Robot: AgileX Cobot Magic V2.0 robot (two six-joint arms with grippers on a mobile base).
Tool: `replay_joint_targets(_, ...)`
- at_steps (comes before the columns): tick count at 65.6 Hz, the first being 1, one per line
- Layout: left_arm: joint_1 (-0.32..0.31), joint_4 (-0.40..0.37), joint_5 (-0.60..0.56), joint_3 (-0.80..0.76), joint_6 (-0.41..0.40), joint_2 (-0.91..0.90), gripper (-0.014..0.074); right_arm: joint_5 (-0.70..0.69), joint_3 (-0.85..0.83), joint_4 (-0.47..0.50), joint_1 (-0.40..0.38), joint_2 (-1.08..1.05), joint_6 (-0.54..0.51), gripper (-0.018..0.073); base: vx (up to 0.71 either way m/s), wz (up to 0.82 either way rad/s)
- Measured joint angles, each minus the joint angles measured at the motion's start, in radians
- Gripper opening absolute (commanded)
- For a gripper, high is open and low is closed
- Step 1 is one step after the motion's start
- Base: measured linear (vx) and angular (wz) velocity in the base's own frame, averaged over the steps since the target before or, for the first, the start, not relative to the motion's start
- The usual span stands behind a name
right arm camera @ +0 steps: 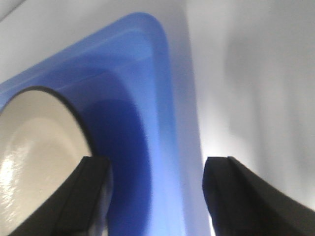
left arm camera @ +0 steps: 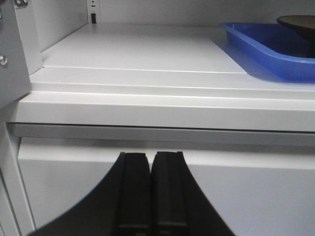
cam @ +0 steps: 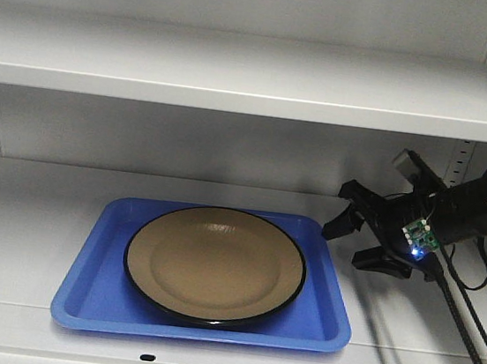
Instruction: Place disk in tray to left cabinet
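Disk (cam: pixel 215 266) lies flat in blue tray (cam: pixel 88 292) on lower shelf (cam: pixel 26 217) of left cabinet (cam: pixel 239 70). Right gripper (cam: pixel 363 239) spread, empty, just beside tray's right lip. Left gripper (left arm camera: pixel 150 162) pressed together, below shelf front. Placement looks done; next: back right arm straight out without nudging tray.

Front view, wrists: shared tray (cam: pixel 88 292)

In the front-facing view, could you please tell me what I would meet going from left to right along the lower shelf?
Blue tray → tan disk lying in it → right pincer, open, just past the tray's right edge.
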Motion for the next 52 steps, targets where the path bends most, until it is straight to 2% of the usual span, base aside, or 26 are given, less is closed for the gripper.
replay_joint_targets(9, 0.0, 0.0, 0.0, 0.0, 0.0, 0.0, -0.0006, -0.02, 0.063, 0.002, 0.0, -0.079, -0.017, 0.0468, 0.0, 0.0)
replay_joint_targets(20, 0.0, 0.0, 0.0, 0.0, 0.0, 0.0, -0.0006, -0.16, 0.378, 0.001, -0.004, -0.27, -0.025, 0.0414, 0.0, 0.0)
replay_joint_targets(31, 0.0, 0.0, 0.0, 0.0, 0.0, 0.0, -0.0006, -0.234, 0.65, -0.056, -0.011, -0.536, -0.031, 0.0287, 0.0, 0.0)
replay_joint_targets(38, 0.0, 0.0, 0.0, 0.0, 0.0, 0.0, -0.0006, -0.292, 0.809, -0.136, -0.011, -0.737, -0.033, 0.0169, 0.0, 0.0)
replay_joint_targets(46, 0.0, 0.0, 0.0, 0.0, 0.0, 0.0, -0.0006, -0.377, 1.013, -0.303, -0.011, -0.957, -0.033, -0.0011, 0.0, 0.0)
replay_joint_targets(52, 0.0, 0.0, 0.0, 0.0, 0.0, 0.0, -0.0006, -0.436, 1.146, -0.421, -0.011, -1.116, -0.033, -0.0011, 0.0, 0.0)
